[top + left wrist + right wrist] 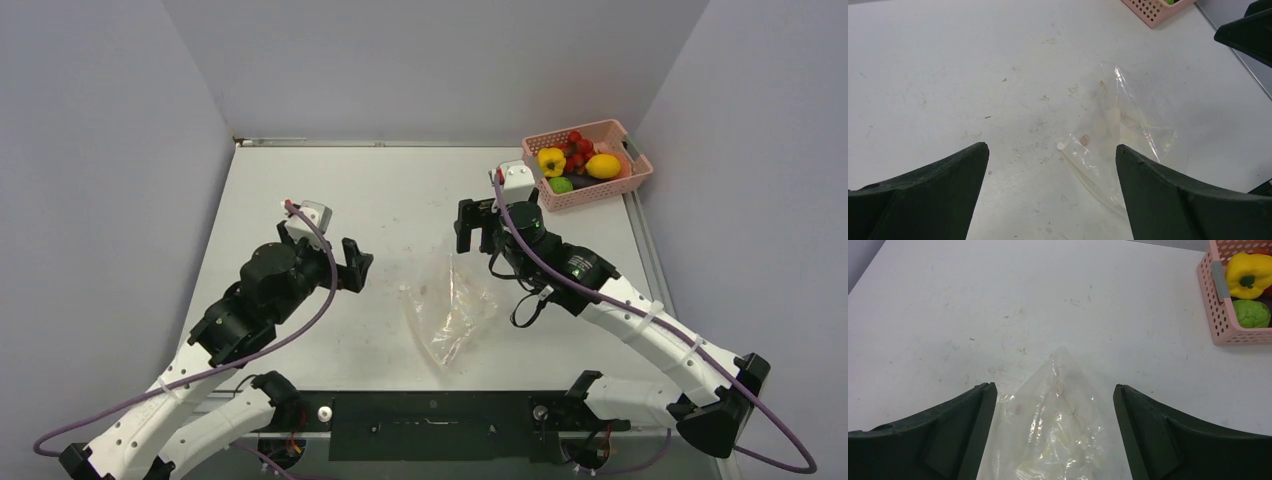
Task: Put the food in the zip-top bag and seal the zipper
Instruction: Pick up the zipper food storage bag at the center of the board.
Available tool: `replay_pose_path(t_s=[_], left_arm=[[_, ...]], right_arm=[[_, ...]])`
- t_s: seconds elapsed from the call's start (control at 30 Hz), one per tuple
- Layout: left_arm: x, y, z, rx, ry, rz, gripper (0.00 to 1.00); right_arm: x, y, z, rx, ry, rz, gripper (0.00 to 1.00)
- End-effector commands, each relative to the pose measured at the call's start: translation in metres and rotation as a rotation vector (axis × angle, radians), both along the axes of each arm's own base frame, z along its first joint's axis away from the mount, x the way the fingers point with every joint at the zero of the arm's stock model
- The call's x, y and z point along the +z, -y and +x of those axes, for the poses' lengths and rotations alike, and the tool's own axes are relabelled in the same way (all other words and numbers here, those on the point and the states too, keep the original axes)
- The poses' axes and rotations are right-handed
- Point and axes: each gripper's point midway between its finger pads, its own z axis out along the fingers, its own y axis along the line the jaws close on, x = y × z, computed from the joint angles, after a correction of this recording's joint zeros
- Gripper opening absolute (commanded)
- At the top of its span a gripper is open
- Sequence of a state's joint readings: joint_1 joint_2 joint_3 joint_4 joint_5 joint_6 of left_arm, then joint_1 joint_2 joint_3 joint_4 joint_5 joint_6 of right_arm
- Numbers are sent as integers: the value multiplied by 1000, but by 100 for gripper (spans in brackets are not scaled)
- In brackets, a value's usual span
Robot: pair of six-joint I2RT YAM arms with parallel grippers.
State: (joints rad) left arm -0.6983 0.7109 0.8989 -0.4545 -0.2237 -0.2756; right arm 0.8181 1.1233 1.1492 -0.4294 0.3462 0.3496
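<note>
While the left pincer (pixel 356 265) and right pincer (pixel 478 228) gape empty beside the centre-frame zip-top bag (pixel 450 312), spreading its mouth should come first.

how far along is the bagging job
Nothing is done yet: the bag lies on the table looking empty, and the pepper, lemon and tomatoes sit in the pink basket. In hand: nothing; the left gripper and right gripper are open near the bag. Left: bagging everything, then sealing.

White perforated arm links (pixel 140 432), black joints (pixel 270 275) and jaws, purple cables (pixel 327 290)
</note>
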Motion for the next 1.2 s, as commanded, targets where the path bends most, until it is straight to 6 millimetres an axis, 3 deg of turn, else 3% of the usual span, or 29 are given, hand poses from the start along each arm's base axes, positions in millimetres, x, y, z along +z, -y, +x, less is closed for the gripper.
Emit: replay_pose_path(t_s=[0.0,0.17,0.47,0.9,1.17], left_arm=[[-5,-1,4,11,-11,28,96],[-6,-6,5,29,-5,25,96],[-6,-9,4,41,3,27,96],[-6,-11,4,47,0,26,96],[-5,-16,3,63,7,28,96]], right_arm=[[8,-8,-7,68,10,14,90],[13,-23,-18,189,31,53,90],[15,-27,-28,266,45,38,90],[-18,-54,-45,323,-43,-122,91],[-60,-77,-63,339,-104,-326,91]])
